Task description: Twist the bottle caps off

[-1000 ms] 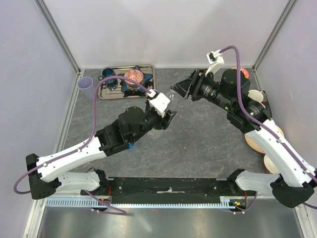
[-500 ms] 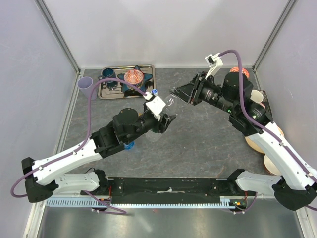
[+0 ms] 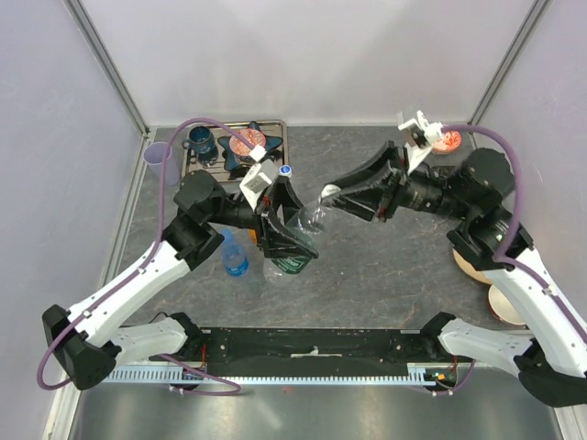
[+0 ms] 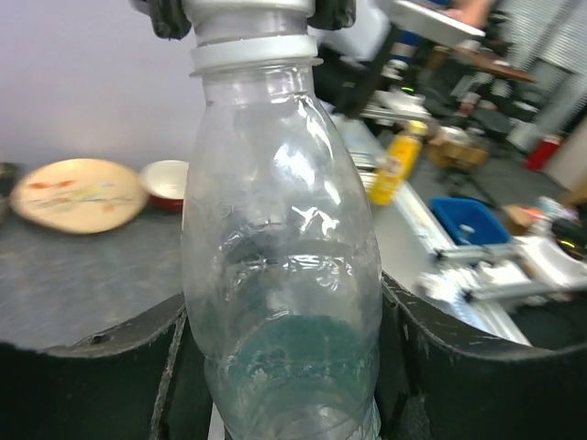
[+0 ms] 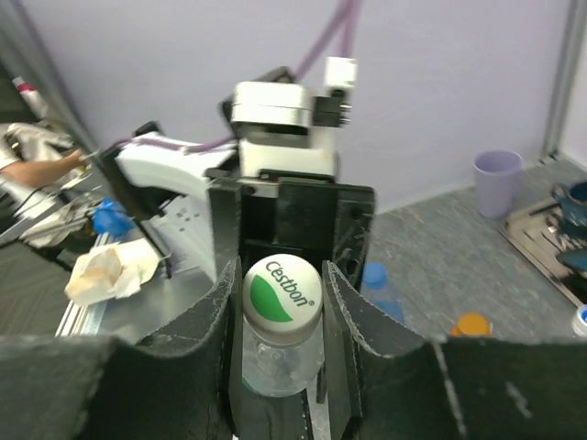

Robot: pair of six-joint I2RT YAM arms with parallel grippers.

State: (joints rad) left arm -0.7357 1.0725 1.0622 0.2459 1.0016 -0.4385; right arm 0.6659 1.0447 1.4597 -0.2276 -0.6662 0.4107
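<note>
Bare grey surface (image 3: 394, 275) lies open at front centre and right. A clear bottle (image 3: 298, 234) slants across the middle and blocks it. A small blue bottle (image 3: 236, 255) stands just left of it. A tray (image 3: 278, 133) crowds the back left corner; plates (image 3: 465, 263) line the right edge.

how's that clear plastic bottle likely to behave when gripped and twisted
Probably light: the clear plastic bottle looks empty. Its thin wall may dent under the left gripper. The smooth surface could slip as the white-and-green cap turns.
</note>
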